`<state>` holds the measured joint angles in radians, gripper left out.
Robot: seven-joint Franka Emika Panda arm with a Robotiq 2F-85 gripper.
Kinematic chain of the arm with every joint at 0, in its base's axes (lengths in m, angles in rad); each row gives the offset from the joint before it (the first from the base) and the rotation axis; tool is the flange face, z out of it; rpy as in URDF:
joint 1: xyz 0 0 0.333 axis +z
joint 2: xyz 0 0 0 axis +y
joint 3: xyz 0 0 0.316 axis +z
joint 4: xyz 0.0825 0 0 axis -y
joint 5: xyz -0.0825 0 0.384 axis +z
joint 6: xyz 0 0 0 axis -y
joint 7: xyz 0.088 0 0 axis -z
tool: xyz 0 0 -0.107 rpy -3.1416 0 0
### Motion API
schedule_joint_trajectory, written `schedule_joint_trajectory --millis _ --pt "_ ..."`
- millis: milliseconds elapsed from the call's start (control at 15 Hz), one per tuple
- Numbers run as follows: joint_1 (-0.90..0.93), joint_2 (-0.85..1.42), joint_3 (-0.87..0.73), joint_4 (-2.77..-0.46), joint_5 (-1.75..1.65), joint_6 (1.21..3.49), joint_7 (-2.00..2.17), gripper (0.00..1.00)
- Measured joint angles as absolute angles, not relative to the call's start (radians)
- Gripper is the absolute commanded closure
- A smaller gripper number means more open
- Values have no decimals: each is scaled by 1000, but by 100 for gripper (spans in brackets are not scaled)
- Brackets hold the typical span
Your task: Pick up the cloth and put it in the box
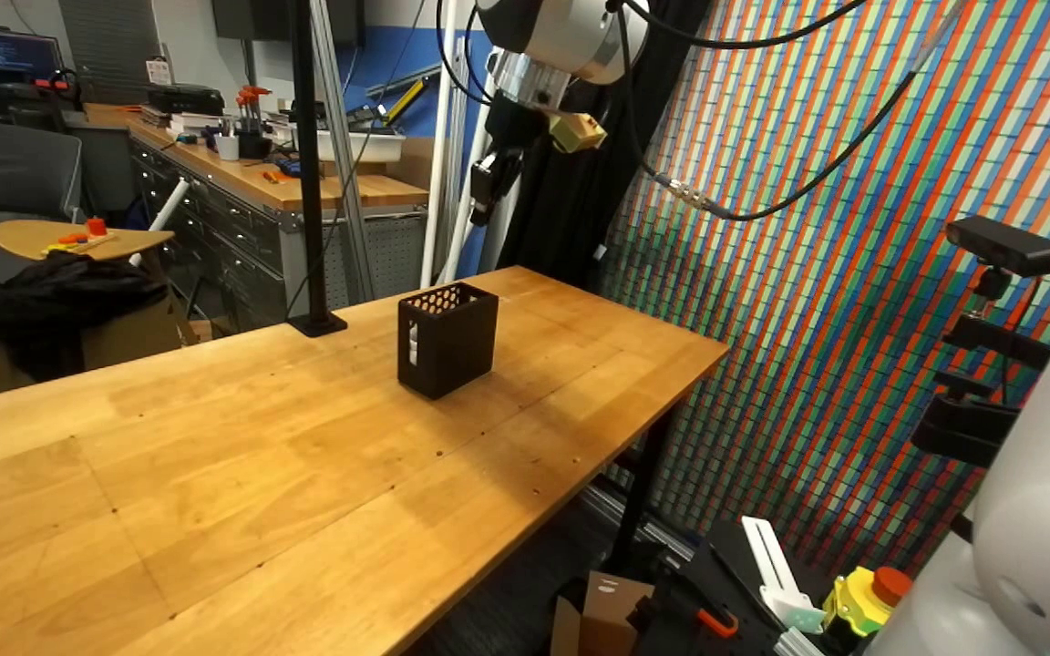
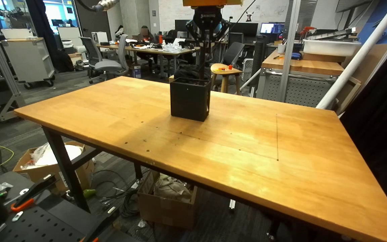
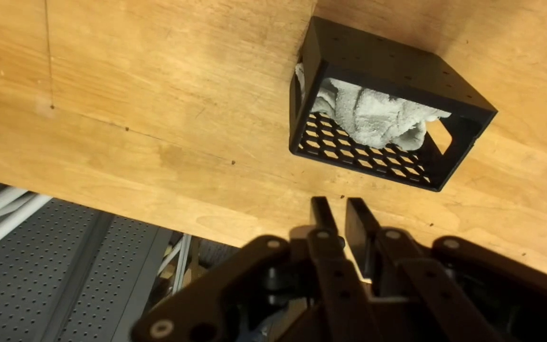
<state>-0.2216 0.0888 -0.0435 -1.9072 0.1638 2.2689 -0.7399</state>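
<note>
The black box (image 1: 461, 346) stands upright on the wooden table, with an open top and a honeycomb side. It also shows in an exterior view (image 2: 187, 102) and in the wrist view (image 3: 397, 66). The light grey cloth (image 3: 378, 116) lies crumpled inside the box. A pale bit of the cloth (image 1: 413, 344) shows through the box's side slot. My gripper (image 3: 337, 202) is in the air above and beside the box, apart from it. Its fingers are parted by a narrow gap with nothing between them. It also shows in both exterior views (image 1: 481, 214) (image 2: 203, 69).
The wooden table (image 1: 215, 474) bears the box. A black post (image 1: 311, 228) rises from the table's edge near the box. A bench with drawers (image 1: 242, 219) stands beyond that edge. A cardboard box with beige fabric (image 2: 166, 205) is on the floor under the table.
</note>
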Motion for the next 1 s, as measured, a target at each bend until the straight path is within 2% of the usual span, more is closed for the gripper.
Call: schedule_joint_trajectory --millis 67,1000 --pt "-222 79 -44 -1917 164 2271 -744 71" --pt "-221 73 -44 -1933 164 2285 -749 71"
